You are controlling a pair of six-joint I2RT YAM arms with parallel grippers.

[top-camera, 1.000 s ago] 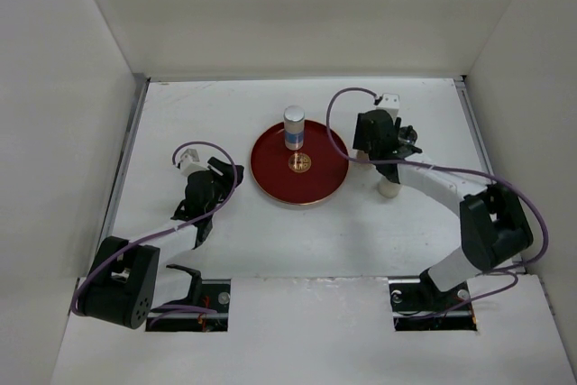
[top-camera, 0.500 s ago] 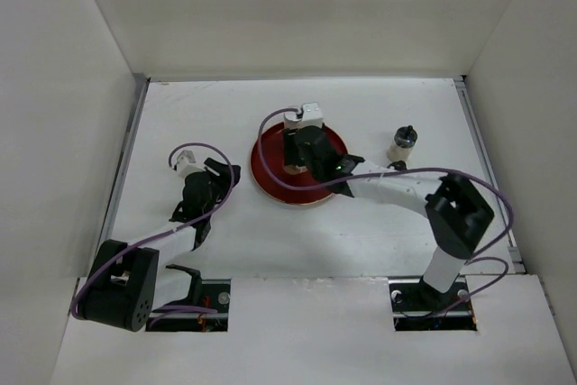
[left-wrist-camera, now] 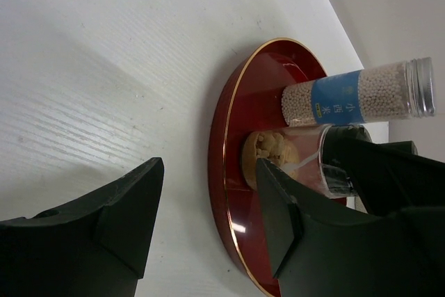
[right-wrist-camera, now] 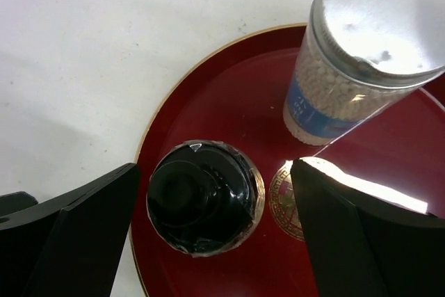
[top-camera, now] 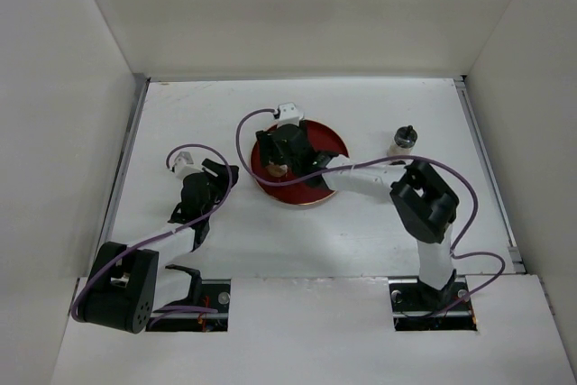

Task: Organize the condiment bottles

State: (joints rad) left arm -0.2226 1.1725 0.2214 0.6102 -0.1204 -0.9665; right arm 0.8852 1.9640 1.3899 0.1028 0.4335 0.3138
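The dark-capped shaker (right-wrist-camera: 198,196) stands upright on the red tray (right-wrist-camera: 229,102), toward its 9 o'clock edge in the top view. The tall blue-banded bottle (right-wrist-camera: 348,95) is at the shaker's 1 o'clock, near but apart. Your right gripper (right-wrist-camera: 215,172) straddles the shaker, released, with a gap on each side. This reads as the release step of a placement. Next, lift straight up to clear the cap without clipping the tall bottle. Then go for the other shaker (top-camera: 402,141), out on the counter (top-camera: 270,232) at the tray's 3 o'clock. Your left gripper (left-wrist-camera: 208,172) waits released and empty at 9 o'clock.
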